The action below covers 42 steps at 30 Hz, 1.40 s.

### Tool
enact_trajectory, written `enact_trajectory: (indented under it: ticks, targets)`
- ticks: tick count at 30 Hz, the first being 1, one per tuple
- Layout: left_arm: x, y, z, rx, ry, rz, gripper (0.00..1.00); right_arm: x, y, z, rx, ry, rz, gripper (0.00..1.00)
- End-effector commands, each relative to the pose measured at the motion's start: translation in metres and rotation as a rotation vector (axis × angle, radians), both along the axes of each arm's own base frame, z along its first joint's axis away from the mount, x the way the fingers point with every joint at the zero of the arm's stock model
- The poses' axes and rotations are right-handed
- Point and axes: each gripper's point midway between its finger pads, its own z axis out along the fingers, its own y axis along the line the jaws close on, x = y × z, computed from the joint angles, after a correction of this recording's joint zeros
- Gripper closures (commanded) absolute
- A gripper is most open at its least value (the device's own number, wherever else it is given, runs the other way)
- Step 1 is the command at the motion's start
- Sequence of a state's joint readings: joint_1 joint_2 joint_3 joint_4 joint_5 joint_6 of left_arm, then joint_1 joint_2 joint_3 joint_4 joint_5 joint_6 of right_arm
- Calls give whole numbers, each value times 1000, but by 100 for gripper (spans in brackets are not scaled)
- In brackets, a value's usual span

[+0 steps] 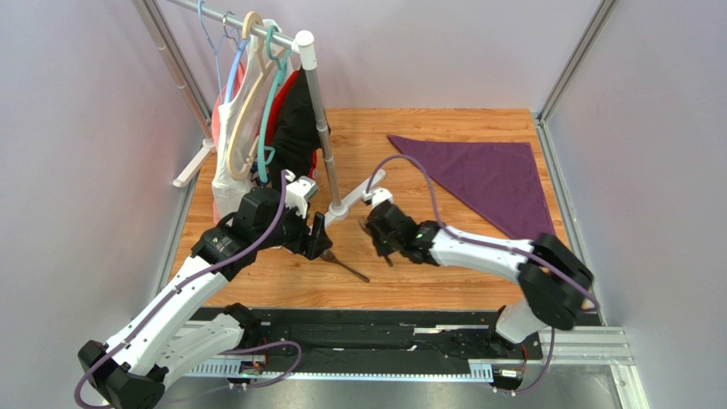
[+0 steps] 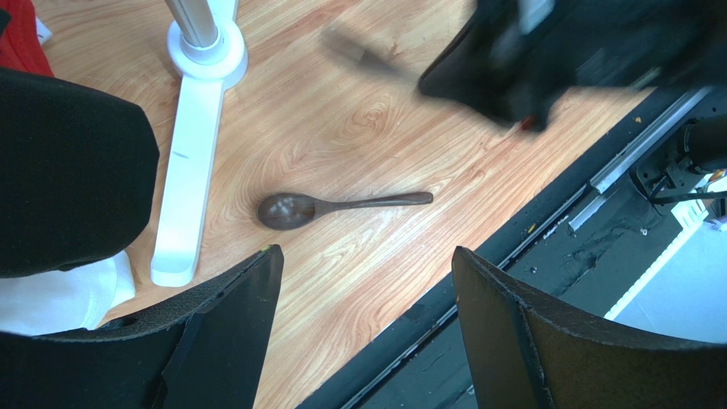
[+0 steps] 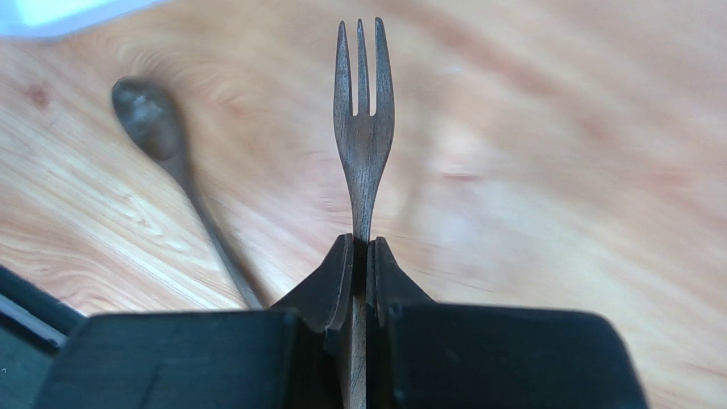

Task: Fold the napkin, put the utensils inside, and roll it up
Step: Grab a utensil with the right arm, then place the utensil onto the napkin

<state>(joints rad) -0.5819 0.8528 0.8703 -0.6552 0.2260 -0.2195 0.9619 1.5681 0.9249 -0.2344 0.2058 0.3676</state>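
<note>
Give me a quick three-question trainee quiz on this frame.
1. Fill in: the napkin lies folded into a ___.
2. True or false: the right gripper is shut on the fork.
3. The spoon lies: A) on the napkin; B) on the bare table, near the open left gripper; C) in the right gripper.
Key: 1 triangle; 2 true; 3 B.

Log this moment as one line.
right gripper: shut on fork | left gripper: open, near spoon | napkin: triangle, far right
</note>
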Motion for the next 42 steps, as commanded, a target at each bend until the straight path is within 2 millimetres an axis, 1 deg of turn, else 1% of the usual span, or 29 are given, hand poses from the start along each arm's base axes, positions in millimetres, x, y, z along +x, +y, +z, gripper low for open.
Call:
enact_trajectory:
  ticks: [1,2,3,4,5,6,7,8,9,10,11,12,14,15,17,18,20,23,24,25,27,28,30,31,32,35,38,42]
  targets:
    - [2,-1,1,-12,-2,7,18,35,-82,52,-92,-150,-43,100]
    - [2,-1,1,-12,0,6,18,42,-97,58,-104,-154,-58,100]
    - [2,-1,1,-11,-1,6,18,59,-123,64,-113,-162,-116,100]
    - [3,-1,0,-8,2,6,18,67,-132,72,-104,-173,-107,100]
    - [2,-2,0,-8,3,5,18,79,-141,82,-79,-183,-142,100]
    - [3,-1,-1,-7,4,6,18,96,-164,86,-66,-189,-216,100]
    - [3,-1,-1,-4,3,8,18,104,-173,88,-74,-205,-236,100]
    - [3,-2,-2,-4,7,5,18,120,-179,92,-101,-246,-234,100]
    - [4,-2,-2,-2,7,7,18,133,-193,91,-120,-257,-261,100]
    - [3,-2,-2,-3,8,3,18,142,-199,90,-130,-257,-260,100]
    - [4,-2,-2,-3,7,1,18,154,-204,76,-170,-234,-238,100]
    - [3,-3,-3,-4,12,0,18,170,-217,84,-178,-254,-265,100]
    - [3,-5,-3,-7,16,-12,18,187,-227,81,-205,-255,-249,100]
    - [2,-6,-3,-11,18,-15,18,199,-236,81,-214,-255,-227,100]
    - [2,-7,-2,-17,18,-21,18,208,-240,81,-201,-269,-176,100]
    - [1,-7,-2,-18,20,-26,18,213,-251,78,-220,-275,-150,100]
    - [1,-8,-1,-25,17,-30,18,218,-259,79,-245,-297,-118,100]
    - [1,-8,-1,-28,17,-33,18,221,-272,73,-258,-303,-48,100]
    - [1,-8,-1,-29,16,-34,18,221,-276,71,-240,-292,-32,100]
    - [1,-9,-1,-30,16,-35,18,219,-279,62,-249,-251,-2,100]
    - [1,-9,-1,-32,17,-36,18,215,-281,52,-261,-210,27,100]
    - [1,-9,0,-33,17,-37,18,210,-284,42,-284,-188,46,100]
    - [1,-9,-1,-31,19,-36,18,208,-286,33,-295,-185,49,100]
    - [1,-9,-1,-29,20,-35,18,212,-300,32,-291,-198,10,100]
    - [2,-8,-2,-27,21,-34,18,209,-304,23,-281,-181,5,100]
    - [2,-8,-4,-25,26,-33,18,211,-311,14,-288,-169,1,100]
    - [2,-9,-5,-24,29,-33,18,214,-311,13,-280,-175,7,100]
    - [4,-8,-5,-17,29,-30,18,213,-310,3,-281,-156,24,100]
